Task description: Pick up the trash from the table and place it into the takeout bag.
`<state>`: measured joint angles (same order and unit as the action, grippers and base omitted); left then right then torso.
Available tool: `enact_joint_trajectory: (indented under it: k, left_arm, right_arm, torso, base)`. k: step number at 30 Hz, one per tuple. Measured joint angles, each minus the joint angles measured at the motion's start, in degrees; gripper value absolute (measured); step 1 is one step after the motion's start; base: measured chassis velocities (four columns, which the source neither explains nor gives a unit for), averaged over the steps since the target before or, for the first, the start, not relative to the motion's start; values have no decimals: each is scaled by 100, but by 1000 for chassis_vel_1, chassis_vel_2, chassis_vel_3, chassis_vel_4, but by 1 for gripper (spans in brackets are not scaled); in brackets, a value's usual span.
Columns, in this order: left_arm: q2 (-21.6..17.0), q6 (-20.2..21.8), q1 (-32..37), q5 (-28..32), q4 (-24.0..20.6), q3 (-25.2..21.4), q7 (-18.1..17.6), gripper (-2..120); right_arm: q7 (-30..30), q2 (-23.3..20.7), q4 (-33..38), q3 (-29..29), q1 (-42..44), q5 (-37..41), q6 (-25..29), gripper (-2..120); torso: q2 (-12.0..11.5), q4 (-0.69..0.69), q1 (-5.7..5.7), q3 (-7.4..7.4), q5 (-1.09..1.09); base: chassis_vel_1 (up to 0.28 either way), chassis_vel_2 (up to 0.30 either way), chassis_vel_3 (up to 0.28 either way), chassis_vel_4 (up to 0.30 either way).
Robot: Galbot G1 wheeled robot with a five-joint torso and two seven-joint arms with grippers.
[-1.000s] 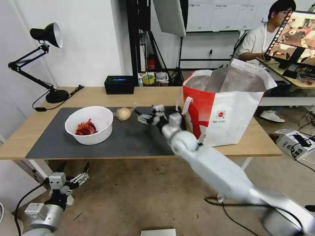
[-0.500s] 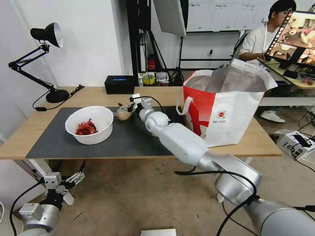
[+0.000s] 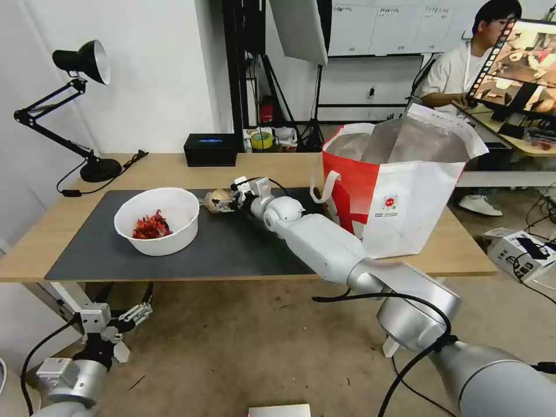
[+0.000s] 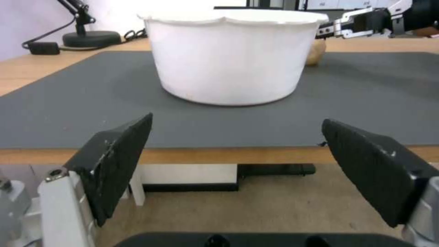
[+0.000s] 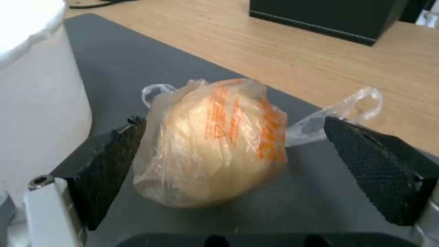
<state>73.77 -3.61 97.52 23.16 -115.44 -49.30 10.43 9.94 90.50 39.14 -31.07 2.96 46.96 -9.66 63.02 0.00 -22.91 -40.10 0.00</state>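
Wrapped beige lump [image 5: 210, 144] sits on the mat between the right gripper's [image 5: 233, 161] spread jaws, framed for grasping; left gripper [image 4: 238, 171] waits open below the bench [image 3: 174, 168]

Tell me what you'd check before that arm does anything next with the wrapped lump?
1. Right gripper open around the lump: ok, jaws on both sides.
2. Lump resting on the mat: ok.
3. Jaws touching the lump: one looks against the wrap, the other apart.
4. Bowl clear of the jaws: cannot tell, it sits close beside one.
5. Bag open and upright: ok.
6. Left gripper out of the way: ok, open below the table edge.
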Motion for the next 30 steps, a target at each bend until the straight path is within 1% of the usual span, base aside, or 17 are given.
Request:
enact_joint_trajectory:
  k: [4, 10, 14, 27, 28, 29, 30]
  left_arm:
    - [16, -1, 22, -7, -19, 5, 0, 100]
    - [29, -7, 33, -16, -40, 12, 0, 100]
    - [45, -14, 30, -23, -43, 36, 9, 100]
    - [38, -22, 7, -26, -43, 49, 21, 100]
    - [45, -24, 6, -26, -43, 48, 24, 100]
    - [45, -24, 6, -26, -43, 48, 24, 100]
    - [51, -24, 6, -26, -43, 50, 25, 100]
  right_arm:
    - [132, 1, -72, -64, -28, -2, 88, 100]
    - [437, 1, -257, -170, -63, -18, 432, 100]
    - [501, 2, -286, -218, -80, -18, 528, 100]
    - [641, 8, -319, -317, -92, -20, 502, 100]
    - [643, 8, -322, -321, -81, -24, 492, 96]
    - [643, 8, -322, -321, -81, -24, 492, 96]
    - [655, 8, -329, -327, -72, -27, 471, 92]
  torso:
    - [0, 0, 0, 0, 0]
    - [0, 0, 0, 0, 0]
    - [0, 0, 0, 0, 0]
    - [0, 0, 0, 0, 0]
    - [0, 0, 0, 0, 0]
    - [0, 0, 0, 0, 0]
    - [0, 0, 0, 0, 0]
  base:
    - [0, 0, 0, 0]
    - [0, 0, 0, 0]
    - [0, 0, 0, 0]
    - [0, 0, 0, 0]
    - [0, 0, 0, 0]
    - [0, 0, 0, 0]
    - [0, 0, 0, 0]
